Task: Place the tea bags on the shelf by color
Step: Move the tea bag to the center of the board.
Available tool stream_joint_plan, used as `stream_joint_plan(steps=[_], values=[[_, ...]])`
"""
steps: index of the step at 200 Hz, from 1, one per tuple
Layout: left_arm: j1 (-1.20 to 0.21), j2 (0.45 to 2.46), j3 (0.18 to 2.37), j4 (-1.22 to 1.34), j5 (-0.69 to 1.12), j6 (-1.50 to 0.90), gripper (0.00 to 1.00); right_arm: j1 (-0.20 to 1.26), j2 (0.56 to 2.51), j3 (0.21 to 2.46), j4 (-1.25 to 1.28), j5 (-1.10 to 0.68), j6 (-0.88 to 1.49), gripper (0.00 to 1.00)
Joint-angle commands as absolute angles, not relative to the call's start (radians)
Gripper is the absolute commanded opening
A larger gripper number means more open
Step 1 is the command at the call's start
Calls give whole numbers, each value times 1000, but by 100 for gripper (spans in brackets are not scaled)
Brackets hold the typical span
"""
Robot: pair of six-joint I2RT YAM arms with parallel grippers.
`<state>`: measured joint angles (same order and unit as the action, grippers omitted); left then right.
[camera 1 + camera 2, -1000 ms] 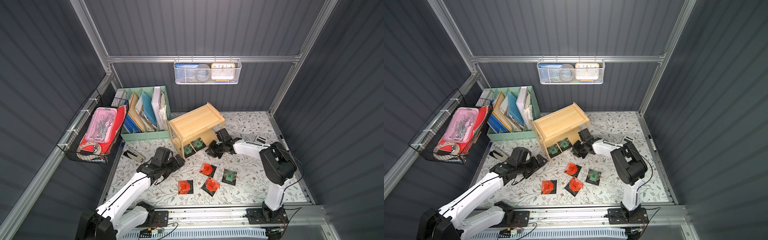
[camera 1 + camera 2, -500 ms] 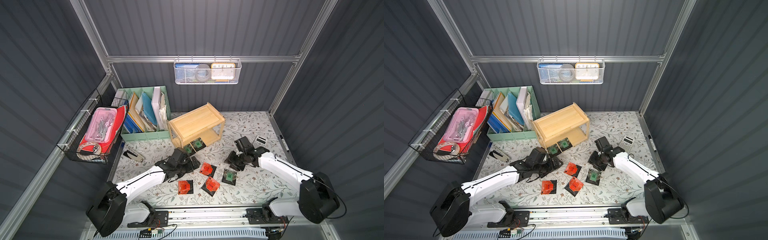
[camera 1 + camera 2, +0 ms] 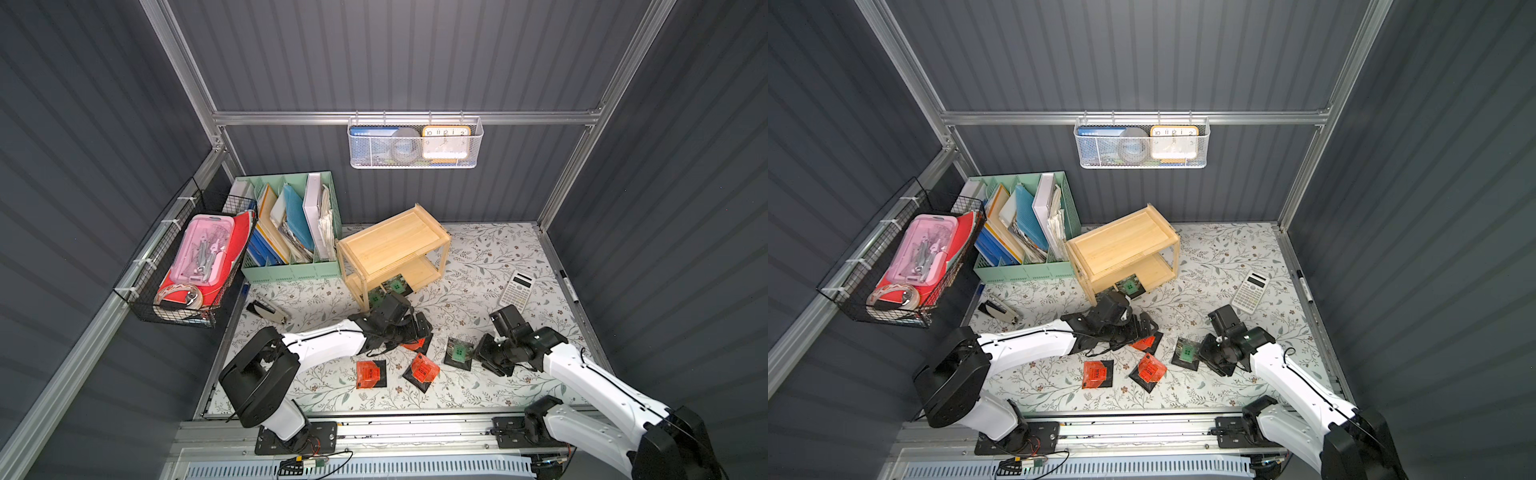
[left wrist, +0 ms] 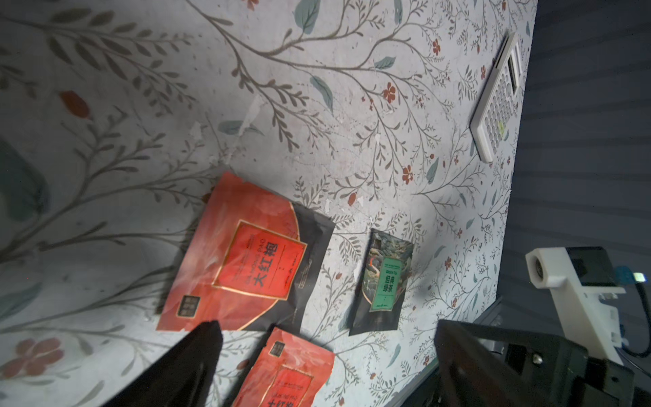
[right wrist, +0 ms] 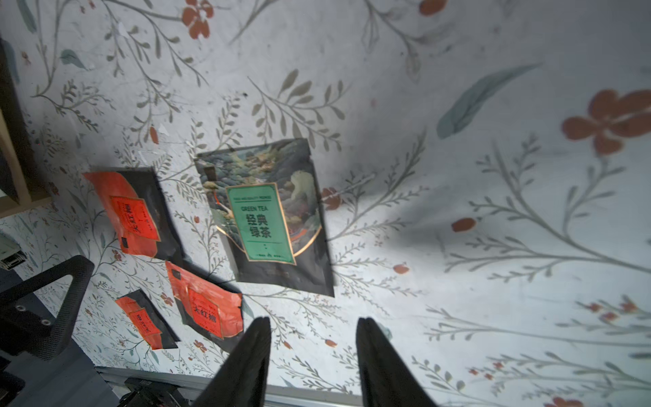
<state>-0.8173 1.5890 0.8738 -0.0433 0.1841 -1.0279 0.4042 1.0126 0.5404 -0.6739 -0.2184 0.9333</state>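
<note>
1. The left fingers [image 4: 190, 359], spread wide and empty, should be lowered astride the orange tea bag [image 4: 246, 257] on the table [image 4: 317, 123].
2. The right fingers [image 5: 253, 352], partly open and empty, should be centred on the green tea bag [image 5: 267, 218].
3. Two green bags [image 3: 397, 286] are seen at the shelf [image 3: 392, 241], lower tier.

1. The shelf [image 3: 390, 243] is pale natural wood, smooth and matt.
2. The orange-red tea bag [image 4: 243, 260] is glossy, creased film with metallic gold print. The green tea bag [image 5: 267, 218] has the same sheen.
3. The counter [image 3: 478, 266] wears a matt, flower-printed covering, scuffed in places.
4. The file organizer [image 3: 291, 272] looks like matt mint-green plastic.
5. The right claw [image 5: 312, 324] looks like matt black plastic.
6. The hanging basket [image 3: 374, 156] is white metal mesh.
</note>
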Motion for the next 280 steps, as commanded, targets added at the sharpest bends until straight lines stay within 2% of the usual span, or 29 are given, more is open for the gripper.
stream_joint_plan(steps=[1, 51, 153, 280], values=[[-833, 1622, 907, -20, 191, -1046, 100, 399, 1016, 510, -638, -230, 931, 43], [-855, 1725, 987, -19, 225, -1032, 100, 396, 1060, 497, -576, -236, 925, 39], [-897, 1870, 1119, -24, 305, -1007, 91, 377, 1106, 456, -491, -296, 937, 35], [-902, 1882, 1164, -112, 332, -959, 90, 374, 1287, 494, -298, -335, 964, 34]])
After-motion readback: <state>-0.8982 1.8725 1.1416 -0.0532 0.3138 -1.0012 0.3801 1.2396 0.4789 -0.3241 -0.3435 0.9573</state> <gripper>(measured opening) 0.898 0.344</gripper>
